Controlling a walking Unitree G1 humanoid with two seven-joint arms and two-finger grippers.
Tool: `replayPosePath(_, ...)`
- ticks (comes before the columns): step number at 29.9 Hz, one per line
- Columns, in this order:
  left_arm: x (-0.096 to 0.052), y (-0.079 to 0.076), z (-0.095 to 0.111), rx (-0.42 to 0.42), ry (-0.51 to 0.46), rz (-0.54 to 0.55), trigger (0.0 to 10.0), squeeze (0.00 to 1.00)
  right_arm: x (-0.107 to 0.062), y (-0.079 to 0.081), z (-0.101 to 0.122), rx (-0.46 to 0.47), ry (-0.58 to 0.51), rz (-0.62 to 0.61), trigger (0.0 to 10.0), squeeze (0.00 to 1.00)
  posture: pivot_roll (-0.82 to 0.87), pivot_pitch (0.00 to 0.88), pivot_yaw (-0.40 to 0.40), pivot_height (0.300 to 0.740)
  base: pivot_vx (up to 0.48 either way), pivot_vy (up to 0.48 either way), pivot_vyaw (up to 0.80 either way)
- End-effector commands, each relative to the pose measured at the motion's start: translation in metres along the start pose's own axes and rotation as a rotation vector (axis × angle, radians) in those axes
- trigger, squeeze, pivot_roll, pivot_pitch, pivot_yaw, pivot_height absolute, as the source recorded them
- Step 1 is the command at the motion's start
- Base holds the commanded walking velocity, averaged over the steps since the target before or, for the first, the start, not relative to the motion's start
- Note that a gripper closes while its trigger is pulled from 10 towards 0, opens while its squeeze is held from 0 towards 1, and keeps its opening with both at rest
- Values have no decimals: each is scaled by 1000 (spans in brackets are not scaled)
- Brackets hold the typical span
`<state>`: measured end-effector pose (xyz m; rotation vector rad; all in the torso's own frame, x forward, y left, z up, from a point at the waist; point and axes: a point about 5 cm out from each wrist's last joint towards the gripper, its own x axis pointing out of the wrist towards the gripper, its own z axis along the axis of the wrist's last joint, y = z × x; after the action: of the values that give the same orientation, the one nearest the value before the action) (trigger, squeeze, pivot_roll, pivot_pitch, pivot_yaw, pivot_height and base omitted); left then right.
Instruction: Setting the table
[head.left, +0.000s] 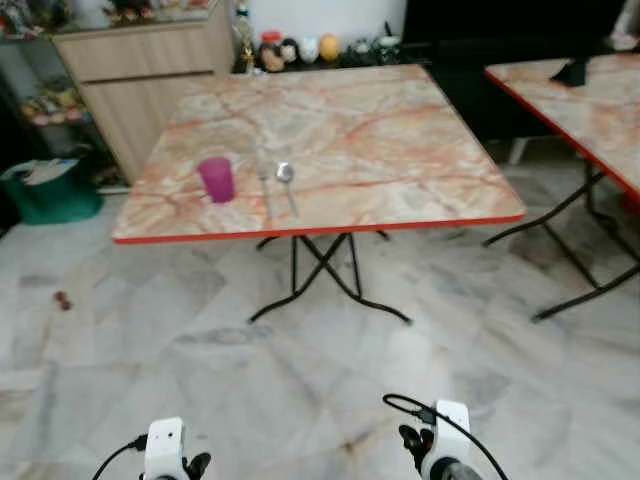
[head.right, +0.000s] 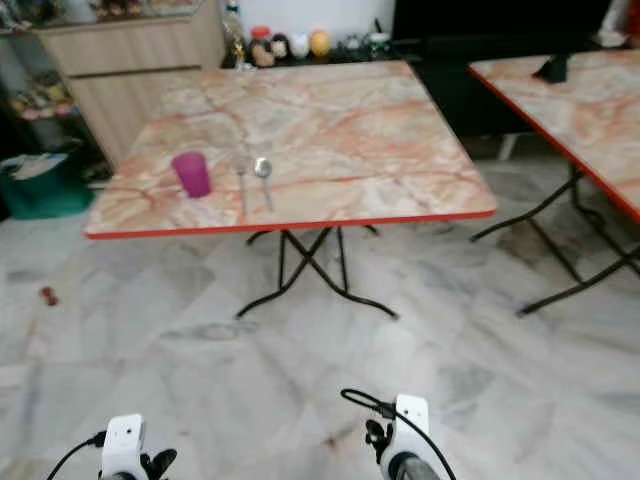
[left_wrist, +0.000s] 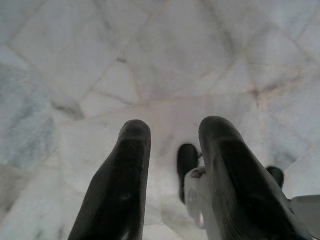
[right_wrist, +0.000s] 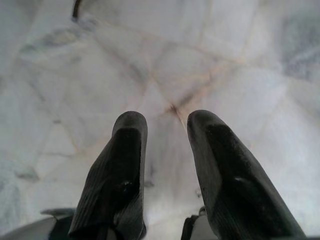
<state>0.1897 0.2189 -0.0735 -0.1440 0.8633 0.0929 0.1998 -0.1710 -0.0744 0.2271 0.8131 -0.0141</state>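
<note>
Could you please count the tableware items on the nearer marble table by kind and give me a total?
Cups: 1, the purple cup
Spoons: 1, the spoon
Forks: 1, the fork, lying beside the spoon
Total: 3

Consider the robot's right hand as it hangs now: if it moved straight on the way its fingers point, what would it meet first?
Most likely the marble floor. The right hand is open, holds nothing and points down at bare tiles, with nothing visible between; how far off the floor lies is unclear.
</note>
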Motion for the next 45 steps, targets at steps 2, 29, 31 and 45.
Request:
replayPosePath(2, 0, -1, -1, -10, 5, 1, 10000, 0, -1, -4, 0, 7, -4, -13, 10000, 0, -82, 0, 76, 740, 0, 292, 0)
replayPosePath(29, -1, 3, 1, -22, -27, 29, 10000, 0, -3, -8, -7, 11, 22, -24, 10000, 0, -64, 0, 65, 740, 0, 161, 0)
replayPosePath(31, -1, 3, 0, -22, -26, 28, 10000, 0, -4, -8, -8, 11, 22, -25, 10000, 0, -63, 0, 66, 740, 0, 0, 0)
replayPosePath(45, 0, 1, 3, -13, -33, 22, 10000, 0, -4, -11, -9, 4, 24, -32, 10000, 0, -65, 0, 67, 740, 0, 0, 204)
